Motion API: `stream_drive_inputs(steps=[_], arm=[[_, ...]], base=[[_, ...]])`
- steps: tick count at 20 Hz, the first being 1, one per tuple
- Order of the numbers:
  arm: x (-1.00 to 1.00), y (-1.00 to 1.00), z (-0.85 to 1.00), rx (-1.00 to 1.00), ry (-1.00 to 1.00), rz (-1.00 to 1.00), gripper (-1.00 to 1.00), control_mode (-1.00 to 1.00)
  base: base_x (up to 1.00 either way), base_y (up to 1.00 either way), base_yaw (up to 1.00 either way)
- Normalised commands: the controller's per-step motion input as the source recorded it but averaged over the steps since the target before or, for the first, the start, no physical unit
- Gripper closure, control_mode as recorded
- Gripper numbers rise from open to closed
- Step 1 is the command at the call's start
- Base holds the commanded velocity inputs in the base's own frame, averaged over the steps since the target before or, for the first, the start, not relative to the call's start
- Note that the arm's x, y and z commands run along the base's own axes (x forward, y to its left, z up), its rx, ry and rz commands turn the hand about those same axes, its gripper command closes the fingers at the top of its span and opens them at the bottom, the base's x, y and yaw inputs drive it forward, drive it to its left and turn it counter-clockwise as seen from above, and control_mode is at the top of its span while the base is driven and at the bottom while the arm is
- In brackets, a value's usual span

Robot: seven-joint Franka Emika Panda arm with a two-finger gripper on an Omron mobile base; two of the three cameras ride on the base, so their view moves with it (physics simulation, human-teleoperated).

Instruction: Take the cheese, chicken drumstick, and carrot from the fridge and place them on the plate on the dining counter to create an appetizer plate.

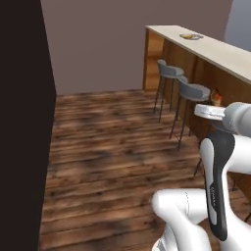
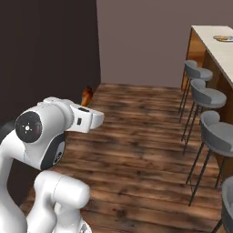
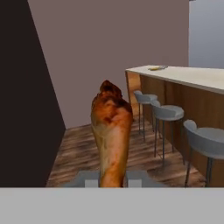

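Note:
My gripper (image 3: 113, 181) is shut on the chicken drumstick (image 3: 112, 131), a brown roasted piece that stands upright between the fingertips, thick end away from the hand. From the left base view the drumstick (image 1: 216, 98) sticks out just past the white hand, and from the right it (image 2: 86, 95) shows above the hand. The plate (image 1: 191, 37) lies far off on the dining counter (image 1: 220, 51), near its far end. A small yellow-orange bit lies on the plate (image 3: 158, 68), too small to name. The carrot and the fridge are out of view.
Grey round stools (image 1: 192, 90) line the near side of the dining counter (image 2: 217, 50). A tall dark panel (image 1: 22, 122) stands close on the left. Open wooden floor (image 1: 108, 142) stretches between the panel and the stools, up to a plain back wall.

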Motion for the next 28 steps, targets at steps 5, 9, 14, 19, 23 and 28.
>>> stream_drive_inputs(steps=[5,9,14,19,23,28], arm=[[0.0,0.0,0.0,0.0,0.0,0.0,1.0,1.0],[0.0,0.0,0.0,0.0,0.0,0.0,1.0,1.0],[0.0,0.0,0.0,0.0,0.0,0.0,1.0,1.0],[0.0,0.0,0.0,0.0,0.0,0.0,1.0,1.0],[0.0,0.0,0.0,0.0,0.0,0.0,1.0,1.0],[0.0,0.0,0.0,0.0,0.0,0.0,1.0,1.0]], base=[[1.0,0.0,0.01],[1.0,0.0,0.0],[1.0,0.0,0.0],[1.0,0.0,-0.01],[1.0,-0.02,-0.13],[1.0,-0.04,-0.19]])
